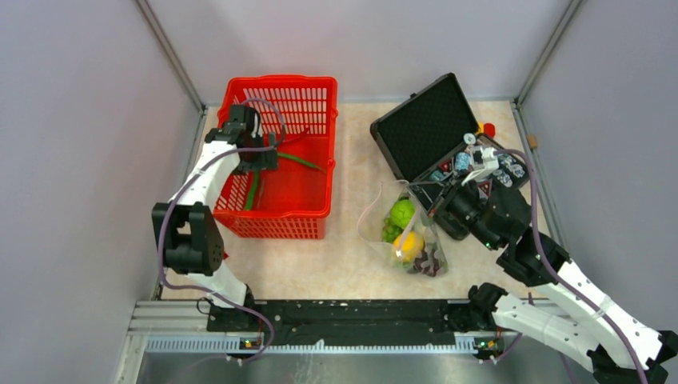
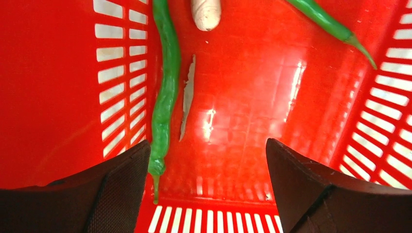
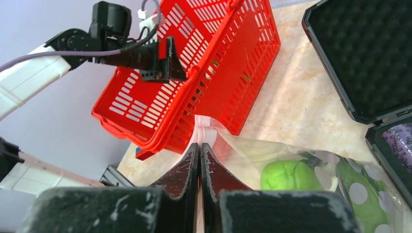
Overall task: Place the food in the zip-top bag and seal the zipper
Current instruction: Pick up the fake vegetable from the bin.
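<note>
The zip-top bag (image 1: 382, 218) lies on the table between the red basket (image 1: 312, 88) and the black case. In it I see a lumpy green fruit or vegetable, a yellow lemon (image 1: 408, 246) and dark purple grapes (image 1: 430, 261). My right gripper (image 3: 200, 145) is shut on the bag's mouth, with the pale pink zipper (image 3: 204, 124) sticking out past its tips. My left gripper (image 2: 208, 143) hangs open inside the basket, over its floor. A long green chili pepper (image 2: 165, 97) lies by its left finger, a second pepper (image 2: 325, 22) at the far right, and a pale grey piece (image 2: 206, 14) at the top edge.
The open black foam-lined case (image 1: 424, 124) with small gadgets (image 1: 488, 164) stands at the back right, close behind my right wrist. A thin white scrap (image 2: 187, 97) lies on the basket floor. Grey walls enclose the table on three sides.
</note>
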Tool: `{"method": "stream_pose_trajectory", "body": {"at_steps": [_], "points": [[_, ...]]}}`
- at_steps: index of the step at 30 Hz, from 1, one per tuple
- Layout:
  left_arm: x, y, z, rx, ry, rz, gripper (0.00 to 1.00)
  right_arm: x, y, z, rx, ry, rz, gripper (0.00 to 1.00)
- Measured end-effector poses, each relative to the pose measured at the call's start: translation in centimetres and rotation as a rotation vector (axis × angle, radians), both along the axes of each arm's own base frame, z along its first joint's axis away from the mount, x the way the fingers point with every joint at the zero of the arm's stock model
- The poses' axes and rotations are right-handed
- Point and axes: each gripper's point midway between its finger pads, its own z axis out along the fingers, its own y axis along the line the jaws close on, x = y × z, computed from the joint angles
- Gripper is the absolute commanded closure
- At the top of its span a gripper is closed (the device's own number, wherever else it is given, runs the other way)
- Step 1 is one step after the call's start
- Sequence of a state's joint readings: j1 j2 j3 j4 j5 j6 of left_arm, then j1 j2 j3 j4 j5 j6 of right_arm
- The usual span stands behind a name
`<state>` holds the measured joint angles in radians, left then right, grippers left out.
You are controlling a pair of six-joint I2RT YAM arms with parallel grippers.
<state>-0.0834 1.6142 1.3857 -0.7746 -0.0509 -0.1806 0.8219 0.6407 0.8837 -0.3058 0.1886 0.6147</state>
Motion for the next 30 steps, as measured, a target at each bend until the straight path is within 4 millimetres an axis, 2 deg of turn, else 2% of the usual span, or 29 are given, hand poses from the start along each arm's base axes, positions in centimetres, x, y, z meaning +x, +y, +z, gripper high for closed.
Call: {"method": "stream_pose_trajectory", "body": {"at_steps": [5,13,16,23,26,30], "points": [[0.7,0.9,-2.4,0.039,0.078,0.033,0.17,0.0,0.1,-0.2,0.022,0.000,0.000,1.00],[-0.3,2.8,-5.7,0.136,0.170,0.120,0.15,-0.1,-0.2,0.1,0.031,-0.009,-0.006,1.00],[-0.8,3.0,-6.7,0.158,0.184,0.136,0.17,-0.1,-0.3,0.1,0.030,-0.009,-0.010,1.00],[-0.2,2.8,-9.6,0.156,0.215,0.140,0.19,0.0,-0.5,0.1,0.031,-0.012,-0.021,1.00],[-0.4,2.6,-10.9,0.146,0.240,0.133,0.21,-0.1,-0.8,0.1,0.034,-0.015,-0.029,1.00],[-0.6,2.0,-11.7,0.092,0.253,0.124,0.34,-0.1,-1.1,0.3,0.039,-0.021,-0.039,0.99]]}}
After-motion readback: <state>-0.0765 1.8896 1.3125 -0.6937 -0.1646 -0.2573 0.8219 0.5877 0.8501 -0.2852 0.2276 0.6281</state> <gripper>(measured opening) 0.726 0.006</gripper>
